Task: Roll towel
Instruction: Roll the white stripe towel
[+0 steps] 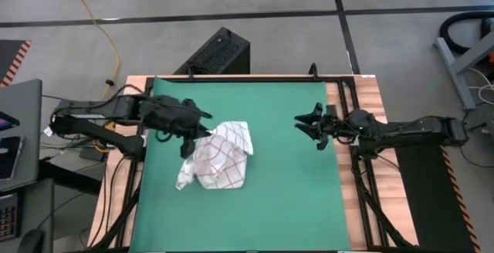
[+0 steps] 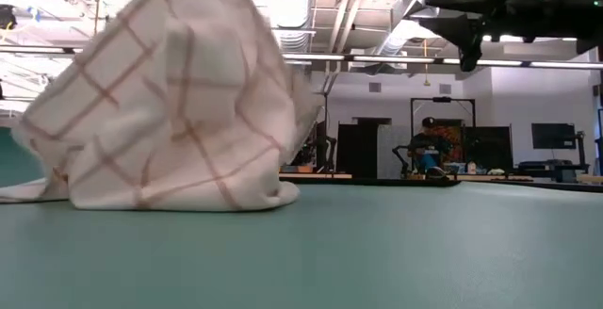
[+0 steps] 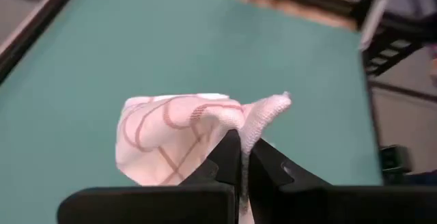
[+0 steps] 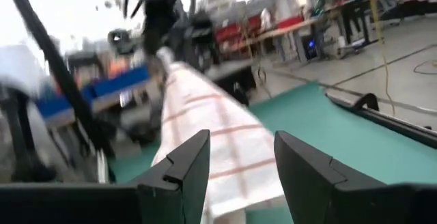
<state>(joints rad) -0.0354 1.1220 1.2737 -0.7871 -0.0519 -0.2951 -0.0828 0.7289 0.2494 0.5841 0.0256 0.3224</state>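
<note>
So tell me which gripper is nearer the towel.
Left. The left gripper is shut on an edge of the towel, lifting it off the green mat. The right gripper hangs open, clear of the towel, out toward the mat's right side.

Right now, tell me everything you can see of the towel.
The towel is thin white cloth crossed by a red windowpane grid. It is crumpled, not rolled, and sits left of centre on the green mat. One part is lifted into a peak while the rest rests bunched on the mat. The left gripper has its jaws shut on an edge of it. The right gripper hangs open, apart from it.
</note>
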